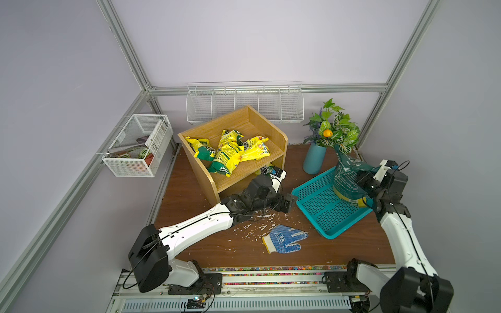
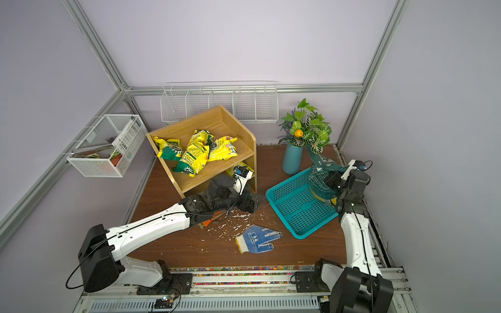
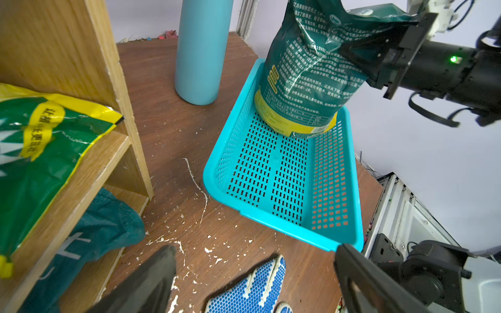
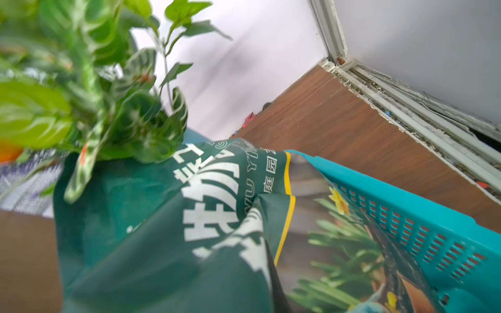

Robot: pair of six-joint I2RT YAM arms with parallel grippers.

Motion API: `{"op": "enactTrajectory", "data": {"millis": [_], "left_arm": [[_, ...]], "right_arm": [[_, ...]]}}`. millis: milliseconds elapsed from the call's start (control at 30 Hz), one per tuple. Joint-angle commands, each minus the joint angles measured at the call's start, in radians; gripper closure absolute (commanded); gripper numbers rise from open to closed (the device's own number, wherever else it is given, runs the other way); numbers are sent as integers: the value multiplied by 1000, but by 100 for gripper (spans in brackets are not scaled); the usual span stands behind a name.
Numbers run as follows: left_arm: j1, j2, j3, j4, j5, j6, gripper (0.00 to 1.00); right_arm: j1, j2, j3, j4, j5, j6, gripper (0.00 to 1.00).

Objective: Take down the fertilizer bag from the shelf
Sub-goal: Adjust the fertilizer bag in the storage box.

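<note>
1. Desk [image 1: 217,244] of brown wood seen from above, with a light wooden shelf [image 1: 244,122] at the back and two robot arms reaching in from the front.
2. Right jaws [image 3: 355,58] are clamped tight on the crumpled top of a dark green fertilizer bag [image 1: 345,181]. The bag is off the shelf, and its base stands in a far corner of a teal basket [image 1: 325,216] with the body leaning.
3. Left jaws [image 3: 254,248] stand wide apart and hold nothing. They hang well above the desk between the shelf and the basket, near white crumbs [image 1: 252,225] and a blue dotted glove [image 1: 284,238].
4. Yellow bags [image 1: 227,151] lie heaped on the shelf's top tier, and another dark green bag [image 3: 95,230] sits on the lowest one.
5. Likely trouble: the held bag's top is in among the leaves of a plant [image 1: 336,130] in a blue vase [image 1: 314,160] just beside the basket (the right wrist view shows leaves draped over it). A careless lift or swing could topple the vase.
6. Further risk: if released while leaning, the bag may slump over the basket's rim, or its weight in one corner may tip the light basket.
</note>
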Motion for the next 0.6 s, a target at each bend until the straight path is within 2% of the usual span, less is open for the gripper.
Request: {"op": "enactTrajectory", "data": {"millis": [0,133,200,367,500,567], "left_arm": [[1,-29,-25,9,-24,5,4],[1,-44,-41,9,-44,-1,4],[1,-42,-41,8,-54,0,4],[1,-42,-32,5,-58,2,4],[1,-44,-34,1,-64,11,4],[1,-39,-30,-4,-65,17,4]], "right_arm": [[-55,35,7,356,-148,137,100],[-77,111,7,462,-325,205,100],[-78,123,-3,522,-360,260,100],[-109,100,-15,431,-292,216,100],[-170,88,-47,439,-303,256,100],[-176,74,-46,382,-289,228,100]]}}
